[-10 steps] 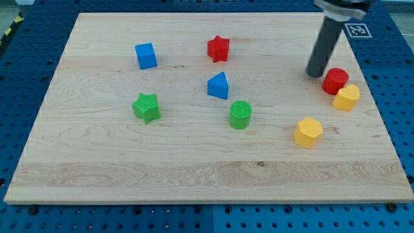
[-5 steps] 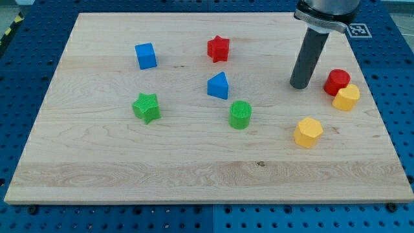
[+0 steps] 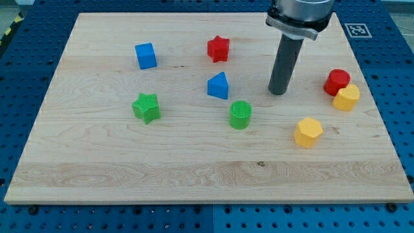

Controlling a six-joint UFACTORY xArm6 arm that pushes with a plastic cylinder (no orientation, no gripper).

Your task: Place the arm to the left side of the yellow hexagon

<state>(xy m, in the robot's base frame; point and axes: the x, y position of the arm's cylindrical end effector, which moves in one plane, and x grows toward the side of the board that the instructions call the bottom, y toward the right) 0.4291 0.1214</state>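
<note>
A yellow hexagon block (image 3: 308,132) lies at the view's lower right on the wooden board (image 3: 194,175). A second yellow block (image 3: 347,97), heart-shaped, lies at the right edge, touching a red cylinder (image 3: 336,81). My tip (image 3: 277,92) rests on the board above and to the left of the lower yellow hexagon, well apart from it, and to the left of the red cylinder. It touches no block.
A green cylinder (image 3: 240,114) lies below and left of my tip, a blue triangular block (image 3: 218,85) to its left. A red star (image 3: 218,48), a blue cube (image 3: 145,55) and a green star (image 3: 147,107) lie further left.
My tip has slid to the view's left and slightly down, away from the red cylinder. No block has moved.
</note>
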